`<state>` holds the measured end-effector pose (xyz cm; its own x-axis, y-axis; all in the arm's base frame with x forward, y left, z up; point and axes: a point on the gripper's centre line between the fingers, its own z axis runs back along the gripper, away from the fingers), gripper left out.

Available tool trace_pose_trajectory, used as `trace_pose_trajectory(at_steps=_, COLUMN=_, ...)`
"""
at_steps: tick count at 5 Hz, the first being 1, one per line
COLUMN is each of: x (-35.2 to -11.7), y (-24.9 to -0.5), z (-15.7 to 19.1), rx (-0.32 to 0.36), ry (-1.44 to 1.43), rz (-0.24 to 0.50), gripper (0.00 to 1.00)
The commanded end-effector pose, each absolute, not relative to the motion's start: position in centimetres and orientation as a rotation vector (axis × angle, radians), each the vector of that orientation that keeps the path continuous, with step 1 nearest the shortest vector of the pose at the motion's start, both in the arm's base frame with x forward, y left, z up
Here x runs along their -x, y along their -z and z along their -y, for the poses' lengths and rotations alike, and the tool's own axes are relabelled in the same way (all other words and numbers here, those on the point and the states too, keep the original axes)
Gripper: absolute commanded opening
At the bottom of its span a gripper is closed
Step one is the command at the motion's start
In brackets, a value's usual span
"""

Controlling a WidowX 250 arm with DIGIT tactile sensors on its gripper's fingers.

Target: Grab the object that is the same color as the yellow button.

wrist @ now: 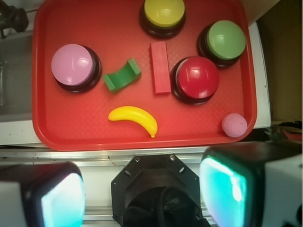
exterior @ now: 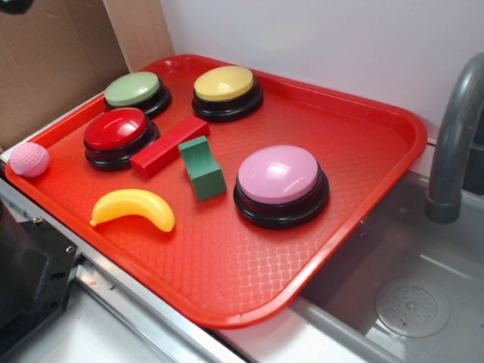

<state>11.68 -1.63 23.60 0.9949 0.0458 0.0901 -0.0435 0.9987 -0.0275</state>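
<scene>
The yellow banana (exterior: 133,208) lies on its side near the front left of the red tray (exterior: 227,280). In the wrist view the banana (wrist: 133,118) sits near the tray's (wrist: 85,118) closest edge. The yellow button (exterior: 224,85) stands at the tray's far side, at top centre in the wrist view (wrist: 164,13). My gripper (wrist: 142,198) is high above and short of the tray, its fingers (wrist: 61,198) wide apart with nothing between them. The gripper does not show in the exterior view.
On the tray are a green button (exterior: 133,89), a red button (exterior: 116,131), a pink button (exterior: 279,175), a red block (exterior: 168,146), a green arch block (exterior: 202,168) and a pink ball (exterior: 29,159) at the left rim. A sink (exterior: 408,302) and faucet (exterior: 454,144) are on the right.
</scene>
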Motion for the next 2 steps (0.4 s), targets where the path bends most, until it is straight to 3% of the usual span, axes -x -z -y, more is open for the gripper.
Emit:
trace_pose_trajectory(at_steps=1, x=-11.7, y=-23.6, z=1.6, rx=0.025, ry=-0.045, rz=0.091, gripper=1.0)
trace_pose_trajectory(at_steps=2, x=-12.1, y=-20.5, z=1.3, rx=-0.027, ry=0.115, rz=0.083, gripper=1.0)
